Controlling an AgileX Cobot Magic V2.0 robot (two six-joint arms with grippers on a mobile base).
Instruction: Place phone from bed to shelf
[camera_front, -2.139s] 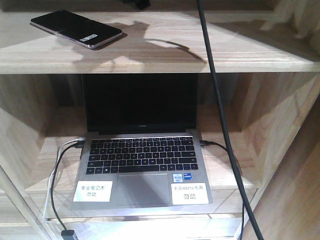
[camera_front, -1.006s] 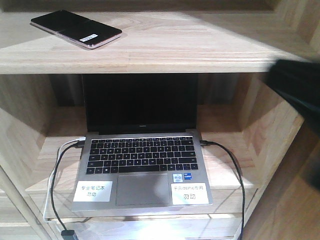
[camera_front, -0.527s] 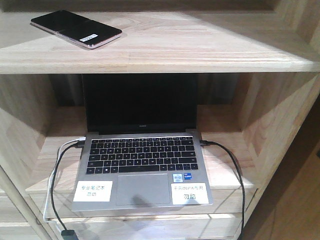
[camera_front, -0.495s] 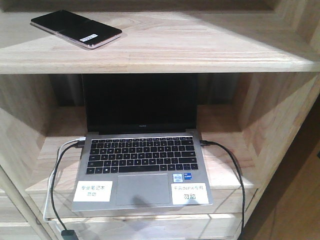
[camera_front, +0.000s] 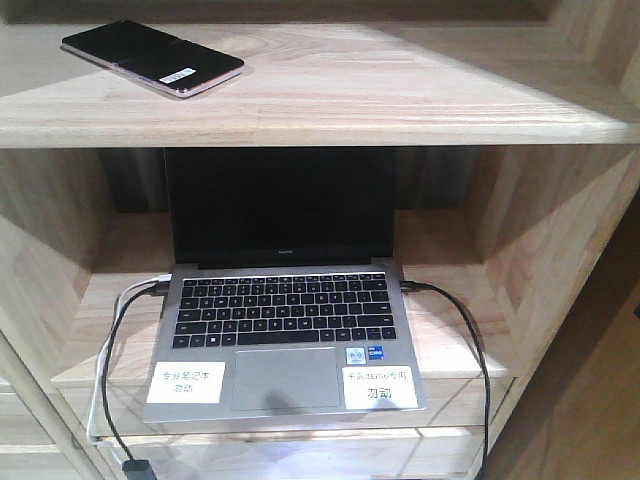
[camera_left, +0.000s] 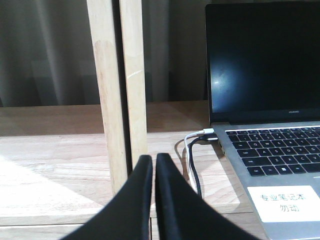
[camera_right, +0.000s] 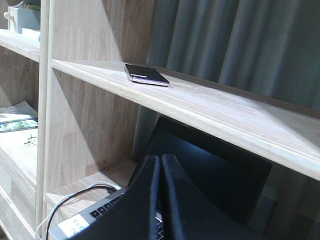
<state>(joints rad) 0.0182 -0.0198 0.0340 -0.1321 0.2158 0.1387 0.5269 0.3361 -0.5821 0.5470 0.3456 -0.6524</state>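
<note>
Both claws pinched together, empty: left gripper (camera_left: 154, 162), right gripper (camera_right: 160, 162). Phone (camera_front: 152, 57) sits flat near the shelf (camera_front: 400, 100) board's left edge, looks delivered.

Open grey laptop (camera_front: 285, 330), screen dark; two white labels (camera_front: 184, 382); black and white cables (camera_front: 112, 385); perhaps grey curtain (camera_right: 240, 45) behind.

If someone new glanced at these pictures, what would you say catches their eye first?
Probably the open grey laptop in the shelf's lower compartment, its screen dark, cables plugged into both sides and white labels on its palm rest. Next, the black phone lying flat on the board above, towards its left end. Both wrist views show a shut claw holding nothing.
</note>
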